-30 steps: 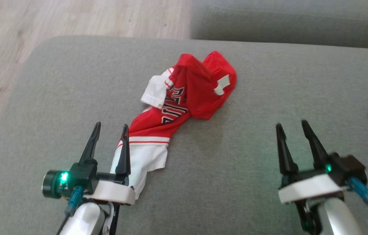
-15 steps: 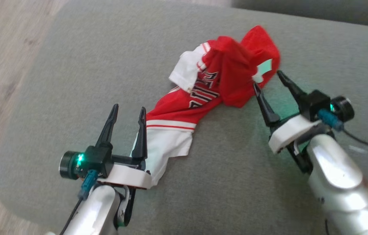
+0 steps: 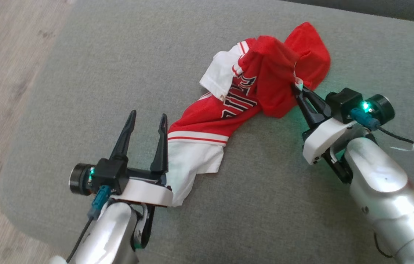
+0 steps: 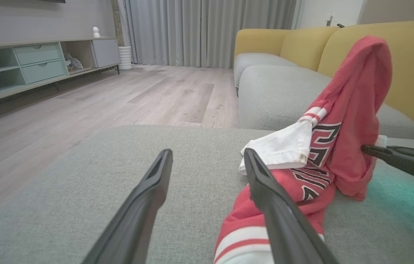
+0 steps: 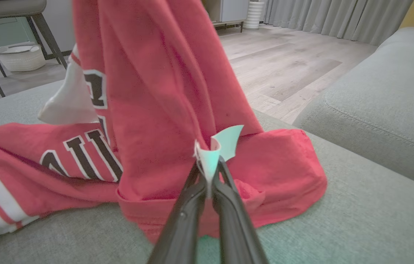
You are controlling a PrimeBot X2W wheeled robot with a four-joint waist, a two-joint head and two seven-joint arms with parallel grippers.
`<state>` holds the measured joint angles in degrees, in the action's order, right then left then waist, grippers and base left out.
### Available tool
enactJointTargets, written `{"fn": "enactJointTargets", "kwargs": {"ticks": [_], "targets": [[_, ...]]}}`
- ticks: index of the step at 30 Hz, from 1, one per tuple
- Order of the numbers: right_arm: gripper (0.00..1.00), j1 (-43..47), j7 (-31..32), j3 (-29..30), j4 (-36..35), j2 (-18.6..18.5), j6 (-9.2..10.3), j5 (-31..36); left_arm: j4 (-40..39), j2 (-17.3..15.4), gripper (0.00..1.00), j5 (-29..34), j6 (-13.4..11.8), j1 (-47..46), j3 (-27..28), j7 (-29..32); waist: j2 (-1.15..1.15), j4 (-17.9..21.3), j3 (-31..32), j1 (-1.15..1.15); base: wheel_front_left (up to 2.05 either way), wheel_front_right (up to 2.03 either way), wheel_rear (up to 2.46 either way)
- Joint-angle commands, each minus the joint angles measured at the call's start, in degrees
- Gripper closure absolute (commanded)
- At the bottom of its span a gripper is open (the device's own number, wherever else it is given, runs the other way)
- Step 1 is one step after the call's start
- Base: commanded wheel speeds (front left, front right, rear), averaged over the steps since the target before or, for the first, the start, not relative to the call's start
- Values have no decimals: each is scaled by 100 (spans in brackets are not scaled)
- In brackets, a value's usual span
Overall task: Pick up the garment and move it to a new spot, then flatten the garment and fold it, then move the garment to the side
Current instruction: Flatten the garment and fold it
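- The garment (image 3: 251,99), a red and white jersey, lies crumpled on a grey cushion (image 3: 82,91), stretched from near the left gripper (image 3: 147,119) up to a raised red peak at the far end.
- Wood floor (image 3: 5,55) runs along the cushion's left side.
- The left wrist view shows a sofa (image 4: 412,73) with a yellow back behind the cushion, a low cabinet (image 4: 27,62) and grey curtains (image 4: 207,29).
- The right wrist view shows a white basket (image 5: 21,57) on the floor beside dark chair legs.
- The red peak stands between the two grippers, and in the right wrist view it blocks much of the room behind it.
- The left gripper is spread wide and holds nothing. Its inner finger is just beside the garment's white hem.
- The right gripper (image 3: 297,86) is pressed together on the garment's white label (image 5: 216,148), at the foot of the red peak.
- Half a second ago the right gripper's fingers stood apart on either side of that label, and now they pinch it.
- A second ago the right gripper was well apart from the garment, low on the right.
- The left gripper stays open by the hem, while the head camera has turned.
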<state>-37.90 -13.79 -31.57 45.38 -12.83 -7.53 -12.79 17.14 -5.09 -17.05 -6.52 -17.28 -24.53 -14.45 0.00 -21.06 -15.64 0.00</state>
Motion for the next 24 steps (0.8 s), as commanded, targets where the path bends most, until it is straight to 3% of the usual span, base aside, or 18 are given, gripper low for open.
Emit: {"fn": "enactJointTargets", "kwargs": {"ticks": [1,10,20,24], "targets": [[100,-97,-101,-71,-132,-23,4,-56,-114,-59,0,75,9,-123,265,-54,0,67,76,0,0,0,0],[100,424,-119,788,-1234,-163,4,218,-63,-51,0,223,72,59,435,-54,0,434,590,0,0,0,0],[100,1424,-120,2113,-3440,-18,4,1401,-33,-47,0,314,96,460,552,-54,0,990,1358,0,0,0,0],[100,1723,30,2391,-4104,73,4,1755,-80,-47,0,320,79,642,587,-54,0,1152,1535,0,0,0,0]]}}
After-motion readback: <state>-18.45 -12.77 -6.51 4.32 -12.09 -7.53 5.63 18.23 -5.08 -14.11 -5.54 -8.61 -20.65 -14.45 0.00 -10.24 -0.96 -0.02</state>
